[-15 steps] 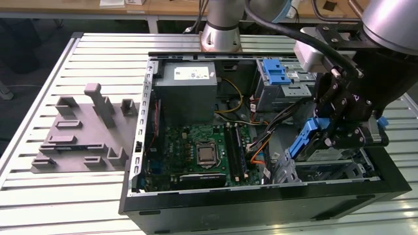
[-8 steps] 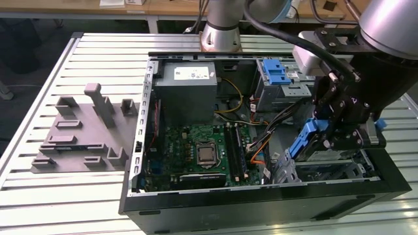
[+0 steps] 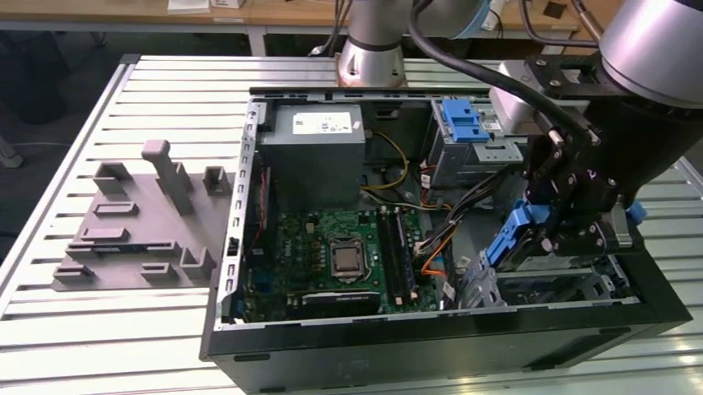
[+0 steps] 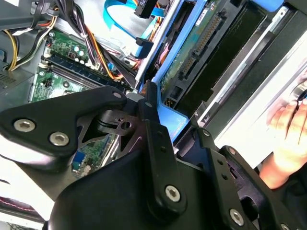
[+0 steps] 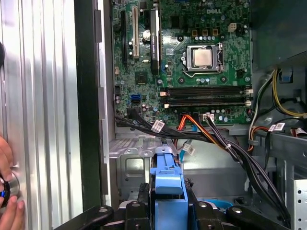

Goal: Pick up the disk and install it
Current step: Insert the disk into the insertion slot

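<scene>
The jaws appear clenched on the disk (image 5: 168,191), gripping the blue plastic carrier from both sides; the contact itself is partly hidden by the black linkage, so this is a judgement. The disk hangs edge-on in the jaws. In the second wrist view its underside (image 4: 201,48) shows a green circuit board with a dark connector strip, framed by glossy blue plastic.

The pick-up looks done and the install step is in hand. Directly below the jaws stands the drive cage (image 3: 549,284), thin grey sheet metal punched with holes, and the disk is poised at its mouth, not yet seated. Seating it would call for the carrier's rails squared to the cage walls and a straight, gentle push.

Just beyond the jaws a bundle of cables (image 5: 216,139), black, orange and blue, soft and likely to snag, crosses the cage. Farther off lies the green motherboard (image 5: 192,52), flat and densely studded. Outside the black case wall (image 5: 86,96) is the ribbed aluminium tabletop (image 5: 43,96), where a person's hand (image 5: 5,191) rests.
</scene>
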`<state>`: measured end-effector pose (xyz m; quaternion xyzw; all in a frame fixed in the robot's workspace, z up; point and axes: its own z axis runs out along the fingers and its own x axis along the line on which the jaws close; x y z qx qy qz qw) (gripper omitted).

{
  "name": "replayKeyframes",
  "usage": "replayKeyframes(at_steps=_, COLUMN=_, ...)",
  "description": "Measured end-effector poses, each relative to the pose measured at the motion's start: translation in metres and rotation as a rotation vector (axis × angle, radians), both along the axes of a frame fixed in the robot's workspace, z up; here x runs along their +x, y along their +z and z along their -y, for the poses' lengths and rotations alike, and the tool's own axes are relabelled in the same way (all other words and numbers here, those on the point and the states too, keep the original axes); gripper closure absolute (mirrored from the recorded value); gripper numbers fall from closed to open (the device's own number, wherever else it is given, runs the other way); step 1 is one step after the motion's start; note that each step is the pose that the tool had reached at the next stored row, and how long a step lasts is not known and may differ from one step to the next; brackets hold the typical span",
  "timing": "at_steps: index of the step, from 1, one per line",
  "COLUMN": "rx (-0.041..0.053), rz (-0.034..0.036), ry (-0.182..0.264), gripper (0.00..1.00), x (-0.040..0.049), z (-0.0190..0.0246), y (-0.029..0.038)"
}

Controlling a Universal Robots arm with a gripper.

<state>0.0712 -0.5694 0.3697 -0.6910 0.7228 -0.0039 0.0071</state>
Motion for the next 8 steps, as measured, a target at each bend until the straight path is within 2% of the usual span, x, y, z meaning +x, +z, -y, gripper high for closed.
replayKeyframes(at_steps=8, rx=0.0, rz=0.0, ry=0.0, gripper=0.64, x=0.0, z=0.0004, y=-0.0054)
